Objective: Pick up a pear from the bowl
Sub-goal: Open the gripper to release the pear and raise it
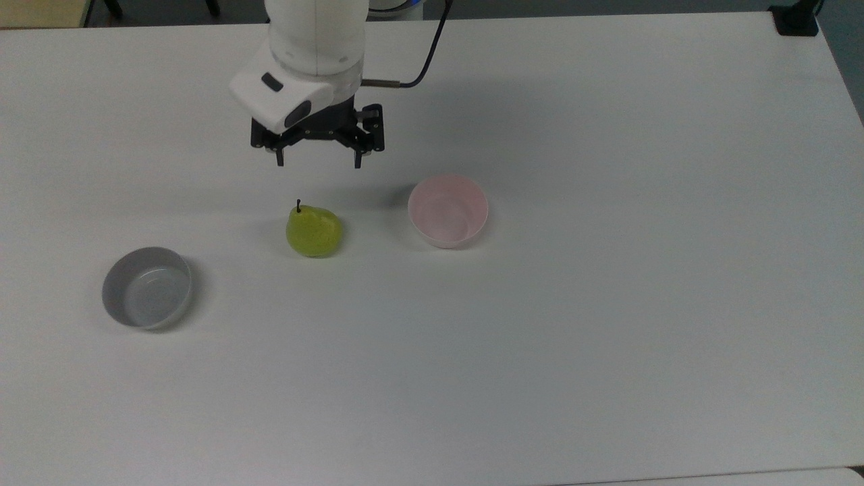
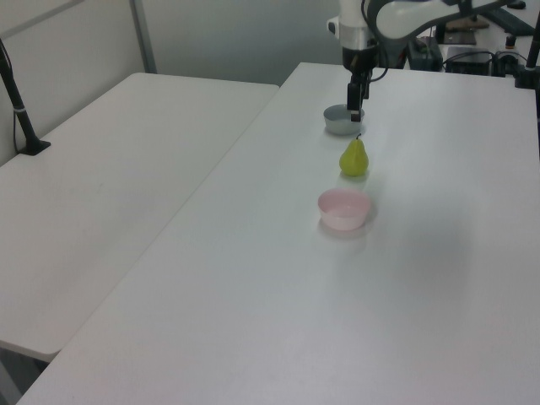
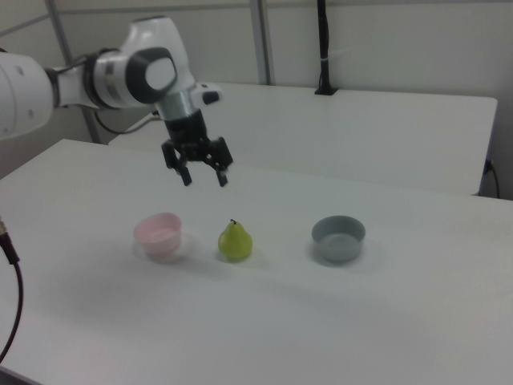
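The arm point(image 3: 96, 80) is raised above the bench point(image 1: 607, 337), its wrist pointed straight down, with the claw point(image 1: 317, 156) held in the air near the bench's far edge as the top view shows it. The claw's 2 fingers point(image 3: 185, 176) are spread wide apart and nothing is gripped between them.

The pear point(image 1: 313, 231) is stood upright on the bare bench, stem up, between the pink bowl point(image 1: 447, 210) and the grey bowl point(image 1: 146, 287), apart from both. It is not in either bowl, and both bowls are seen to be empty in the top view.

In the right view the gap between claw and pear is made plain: the claw hangs well above the pear point(image 3: 236, 241). In the left view the claw point(image 2: 357, 99) is seen in front of the grey bowl point(image 2: 343, 121), with the fingers lined up edge-on. A 2nd bench point(image 2: 101, 186) is shown alongside in the left view.
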